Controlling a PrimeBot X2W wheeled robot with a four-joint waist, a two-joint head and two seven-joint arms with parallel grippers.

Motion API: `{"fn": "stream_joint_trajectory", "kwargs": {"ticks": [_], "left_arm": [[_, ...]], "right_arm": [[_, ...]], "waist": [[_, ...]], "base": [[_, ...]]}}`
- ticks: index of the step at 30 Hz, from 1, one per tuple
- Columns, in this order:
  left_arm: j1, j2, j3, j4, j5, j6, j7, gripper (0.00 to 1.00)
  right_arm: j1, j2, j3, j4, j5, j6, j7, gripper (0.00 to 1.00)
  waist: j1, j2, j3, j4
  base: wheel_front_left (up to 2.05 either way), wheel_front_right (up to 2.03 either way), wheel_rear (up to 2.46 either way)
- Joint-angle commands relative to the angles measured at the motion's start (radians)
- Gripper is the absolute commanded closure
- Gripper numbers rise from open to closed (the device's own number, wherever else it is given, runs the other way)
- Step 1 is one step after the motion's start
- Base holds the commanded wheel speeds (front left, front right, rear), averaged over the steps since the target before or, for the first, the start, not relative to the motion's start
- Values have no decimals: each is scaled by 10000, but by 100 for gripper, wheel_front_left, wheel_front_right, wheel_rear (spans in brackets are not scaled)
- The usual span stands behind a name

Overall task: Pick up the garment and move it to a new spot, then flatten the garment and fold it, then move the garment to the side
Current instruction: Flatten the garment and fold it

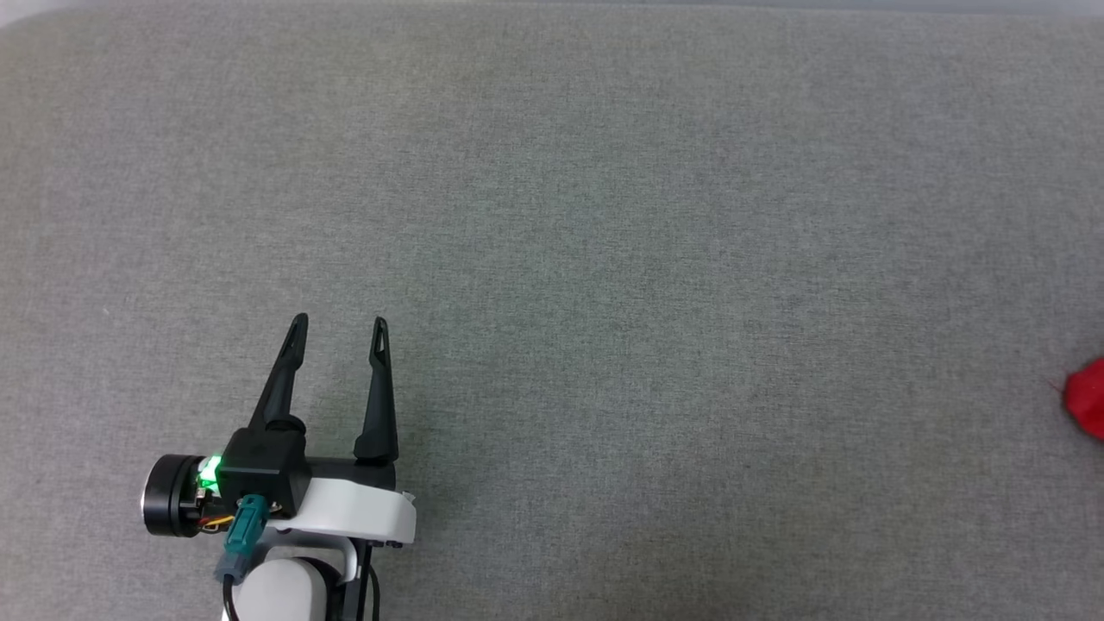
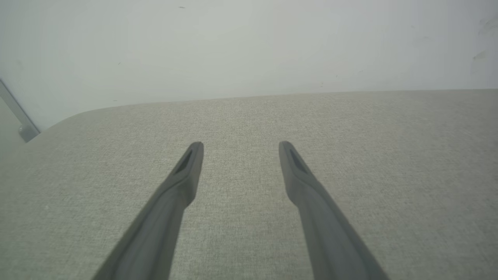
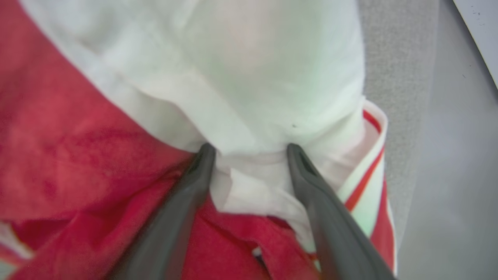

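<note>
The left end effector hovers over the near-left part of the grey woven surface, its two dark fingers spread apart with nothing between them. In its own wrist view the left end effector points across bare cloth toward the far edge of the surface, where a rounded far-left corner meets a pale wall.

From the head view the garment appears as a small red lump far out on the right side of the surface, well apart from the left end effector.

The right wrist view looks straight into the garment, which lies crumpled: red body fabric on the left and below, a bulging white sleeve above. The right end effector has its fingers set wide apart, both tips pressed into the cloth at the fold where the white sleeve meets the red body. A bunch of white fabric sits between the two fingers, and they are not pinched together on it. Just beside the right-hand finger runs the sleeve's red-and-white striped trim. The trim lies close to an edge of the surface
</note>
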Motion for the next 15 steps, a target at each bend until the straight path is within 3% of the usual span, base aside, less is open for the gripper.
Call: {"fn": "stream_joint_trajectory", "kwargs": {"ticks": [1, 7, 15], "left_arm": [[-25, -10, 49, -6, 35, 40, -49, 0], [72, -10, 68, 67, 53, 20, -48, 0], [412, 39, 220, 166, -3, -16, -48, 0]], "right_arm": [[350, 703, 578, 435, 219, 17, -141, 100], [103, 389, 168, 300, 312, 13, -1504, 100], [-56, 25, -1203, -688, 312, -3, -3640, 100]], "waist": [[0, 0, -45, -68], [0, 0, -317, -208], [0, 0, -1080, -433]], "base": [[0, 0, 0], [0, 0, 0], [0, 0, 0]]}}
